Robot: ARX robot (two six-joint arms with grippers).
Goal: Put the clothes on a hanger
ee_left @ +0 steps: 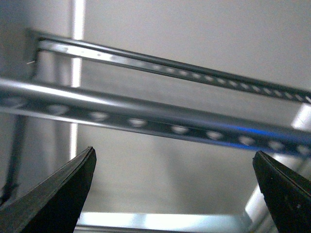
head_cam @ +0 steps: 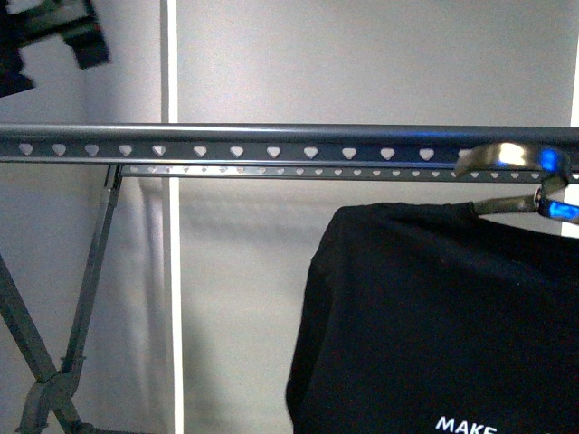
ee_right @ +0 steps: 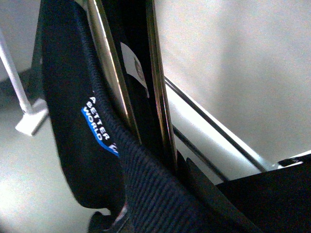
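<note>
The hanger is a long dark grey rail (head_cam: 271, 143) with heart-shaped holes, spanning the front view on grey crossed legs (head_cam: 90, 271). A black shirt (head_cam: 434, 316) with white lettering hangs at the lower right on a shiny metal clothes hanger, whose hook (head_cam: 502, 155) is in front of the rail. My right gripper (ee_right: 189, 179) is shut on the clothes hanger's wires (ee_right: 160, 97) beside the shirt collar (ee_right: 97, 126); its jaws are mostly hidden by cloth. My left gripper (ee_left: 174, 154) is open and empty above the rail (ee_left: 146, 116), far left of the shirt.
A second, thinner rail (head_cam: 362, 172) runs behind the first. A dark part of my left arm (head_cam: 77, 36) shows at the top left. A grey wall with a white vertical strip (head_cam: 169, 72) stands behind.
</note>
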